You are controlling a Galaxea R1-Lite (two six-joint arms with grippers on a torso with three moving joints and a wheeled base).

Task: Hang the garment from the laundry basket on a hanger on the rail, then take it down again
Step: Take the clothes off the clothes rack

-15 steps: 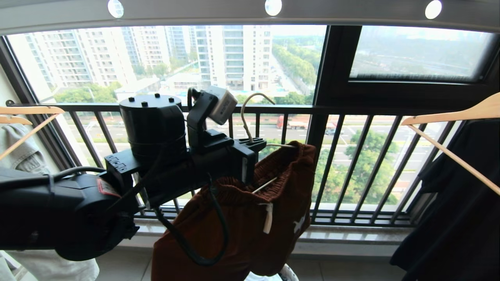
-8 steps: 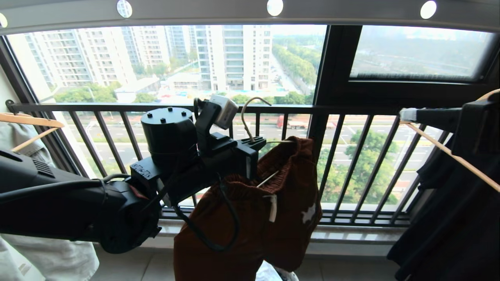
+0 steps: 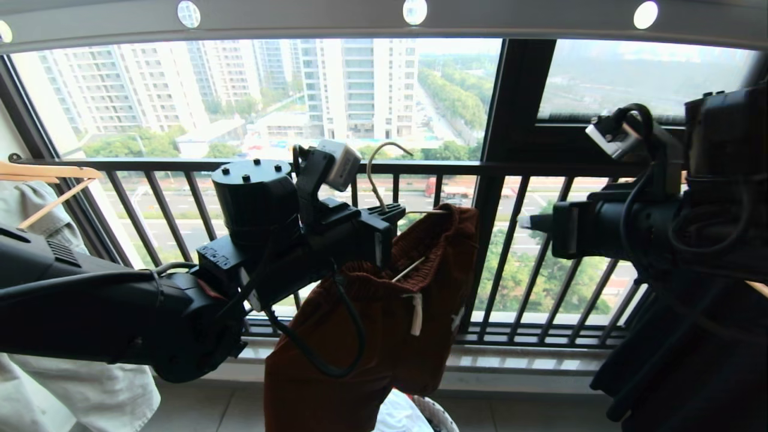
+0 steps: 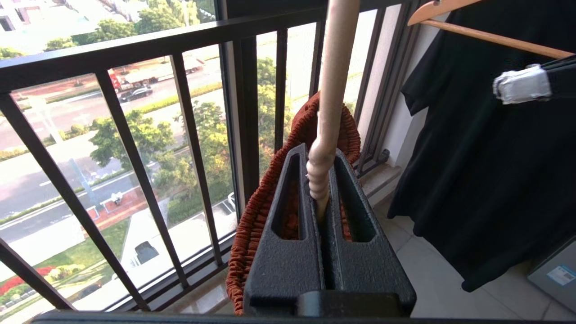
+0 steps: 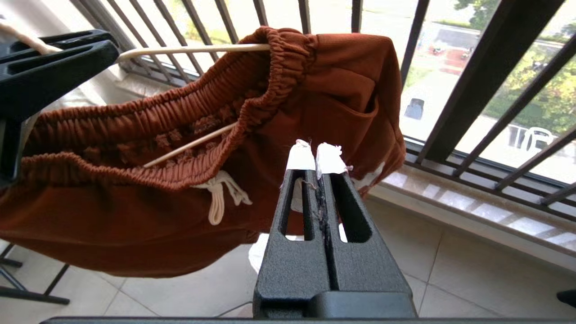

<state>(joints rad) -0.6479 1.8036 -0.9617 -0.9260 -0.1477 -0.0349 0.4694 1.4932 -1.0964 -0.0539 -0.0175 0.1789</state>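
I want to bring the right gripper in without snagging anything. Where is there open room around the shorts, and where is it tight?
Open air lies between the shorts and the right gripper, in front of the black railing. It is crowded on the shorts' other side, where the left gripper is shut on the hanger, and behind the right arm, where the black garment hangs.

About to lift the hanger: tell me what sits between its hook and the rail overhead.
Nothing visible does. The hanger, held at its neck by the shut left tool with the garment on it, has only open air above its hook up to the rail.
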